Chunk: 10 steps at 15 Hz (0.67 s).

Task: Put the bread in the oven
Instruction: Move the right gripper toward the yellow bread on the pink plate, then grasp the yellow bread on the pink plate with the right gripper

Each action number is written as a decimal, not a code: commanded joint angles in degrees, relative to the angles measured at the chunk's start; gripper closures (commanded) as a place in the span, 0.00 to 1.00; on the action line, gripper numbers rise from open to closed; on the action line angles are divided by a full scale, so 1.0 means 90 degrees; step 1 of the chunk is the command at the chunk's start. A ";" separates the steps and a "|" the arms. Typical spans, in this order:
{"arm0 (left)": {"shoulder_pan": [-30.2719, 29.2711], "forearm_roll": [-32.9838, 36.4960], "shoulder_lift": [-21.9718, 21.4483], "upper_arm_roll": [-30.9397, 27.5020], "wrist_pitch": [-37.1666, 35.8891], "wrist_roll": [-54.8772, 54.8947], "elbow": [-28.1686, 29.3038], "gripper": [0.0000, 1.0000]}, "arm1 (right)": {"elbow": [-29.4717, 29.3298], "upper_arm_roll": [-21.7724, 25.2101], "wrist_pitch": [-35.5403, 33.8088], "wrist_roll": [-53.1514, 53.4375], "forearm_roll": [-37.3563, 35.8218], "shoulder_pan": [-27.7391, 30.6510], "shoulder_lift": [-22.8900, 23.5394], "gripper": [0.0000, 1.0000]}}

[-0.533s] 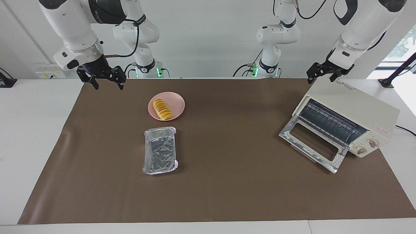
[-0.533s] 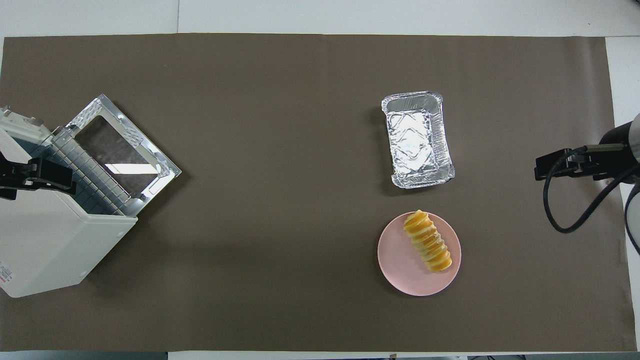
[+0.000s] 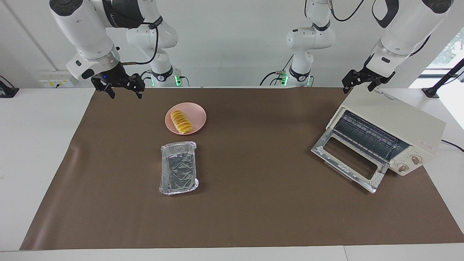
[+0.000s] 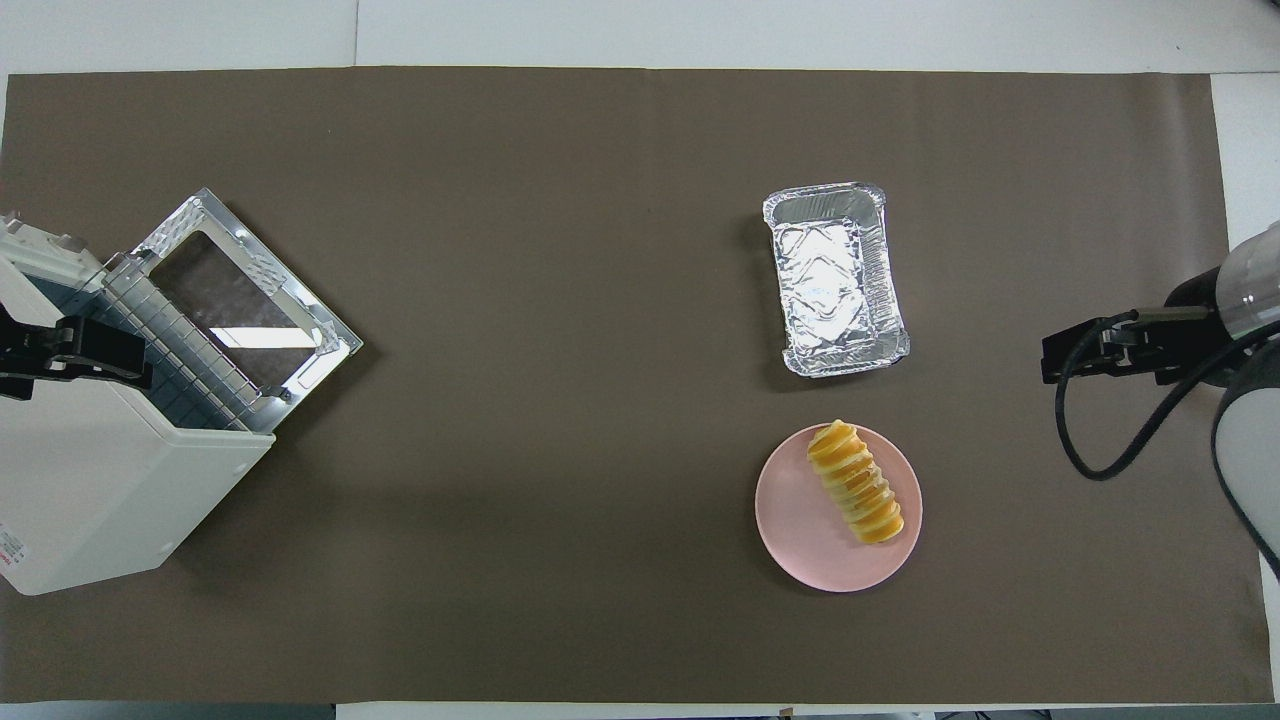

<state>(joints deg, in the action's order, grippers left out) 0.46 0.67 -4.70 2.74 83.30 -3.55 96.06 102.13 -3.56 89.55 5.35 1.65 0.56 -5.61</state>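
The bread [image 3: 181,121], a ridged golden loaf, lies on a round pink plate [image 3: 198,113]; it also shows in the overhead view [image 4: 856,482]. The cream-white oven [image 3: 397,114] stands at the left arm's end of the table with its glass door [image 3: 377,178] dropped open and the wire rack showing. It also shows in the overhead view [image 4: 100,480]. My right gripper [image 3: 125,95] is open and empty, in the air over the mat's edge beside the plate. My left gripper [image 3: 358,87] is open and empty over the oven's top, and that arm waits.
A crinkled silver foil tray [image 3: 162,170], empty, lies farther from the robots than the plate. It also shows in the overhead view [image 4: 892,280]. A brown mat [image 3: 253,203] covers the table.
My right gripper has moved a little toward the plate. The left arm, bread, tray and oven have not moved.
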 commanded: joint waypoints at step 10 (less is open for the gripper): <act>-0.0051 -0.0104 -0.0083 0.0008 -0.0056 0.0003 0.0039 0.00 | 0.3348 -0.0141 0.3533 0.0638 0.0354 -0.1400 -0.0159 0.00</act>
<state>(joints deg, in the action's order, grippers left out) 0.46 0.67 -4.70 2.74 83.30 -3.55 96.06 127.88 -4.93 116.18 14.52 3.67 -10.84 -6.10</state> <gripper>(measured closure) 0.000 0.000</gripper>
